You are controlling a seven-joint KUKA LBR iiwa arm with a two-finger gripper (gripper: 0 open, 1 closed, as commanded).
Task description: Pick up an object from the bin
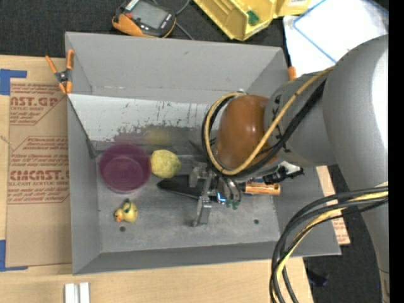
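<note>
Tool [202,213] beside possibly flat black object [177,187]

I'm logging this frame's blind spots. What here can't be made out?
Bin, camera view: right part covered by the arm.
Orange thing: mostly under the arm, kind unclear.
Black shape beside the end effector: thing or robot part, cannot tell.

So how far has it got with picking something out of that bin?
Nothing looks lifted out yet: the purple cup, yellowish ball and toy duck lie on the bin floor. In hand: the pincer is low, right at a flat black thing mid-bin. Left: raising one thing clear.
</note>
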